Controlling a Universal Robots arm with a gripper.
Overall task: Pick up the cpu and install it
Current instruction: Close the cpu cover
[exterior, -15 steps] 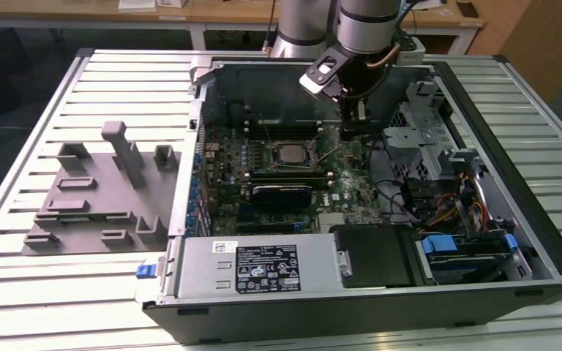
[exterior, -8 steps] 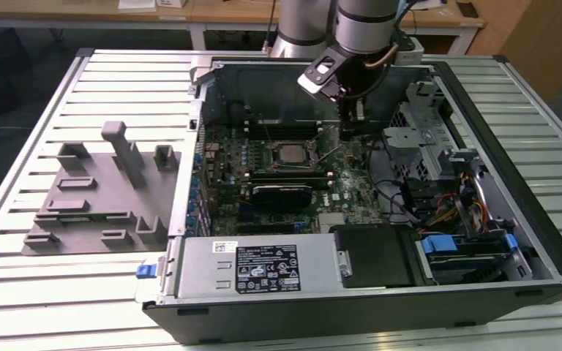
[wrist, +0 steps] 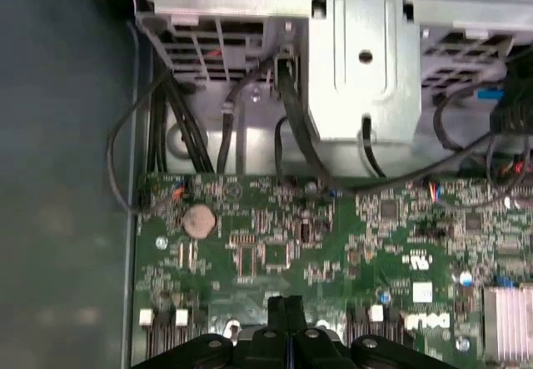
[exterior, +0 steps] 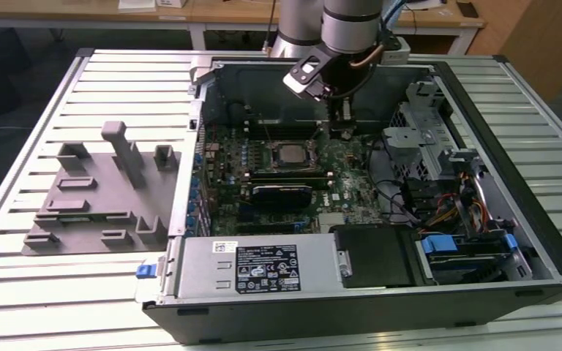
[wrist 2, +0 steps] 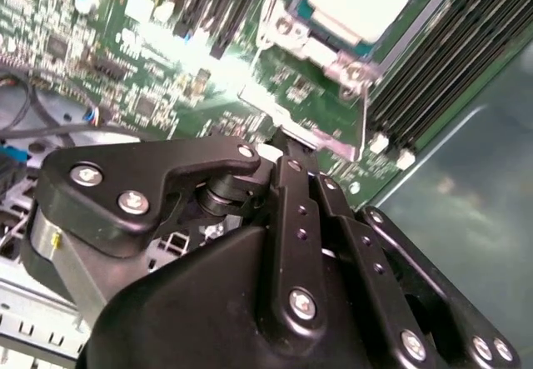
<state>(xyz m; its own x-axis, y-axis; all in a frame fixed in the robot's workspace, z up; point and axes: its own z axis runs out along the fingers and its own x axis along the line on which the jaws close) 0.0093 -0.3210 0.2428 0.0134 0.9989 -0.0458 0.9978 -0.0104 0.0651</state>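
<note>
jaws: closed together, nothing between them | me: gripper (exterior: 338, 131) low over the motherboard (exterior: 354, 164) inside the open computer case (exterior: 544, 219) | cpu (exterior: 289, 152): flat in its socket (wrist 2: 337, 59), near my tips but apart from them, toward the exterior view's left

A pale metal surface (exterior: 27, 292) of long parallel slats carries two things. An open computer case (exterior: 359, 313), black-walled and lying on its side with its inside facing up, takes up most of it. Just beside the case, on the exterior view's left of it, a flat grey fixture plate (exterior: 76, 241) lies on the slats, with grey blocks (exterior: 125, 153) standing upright on it. Bare slats show on every side of the case.
</note>
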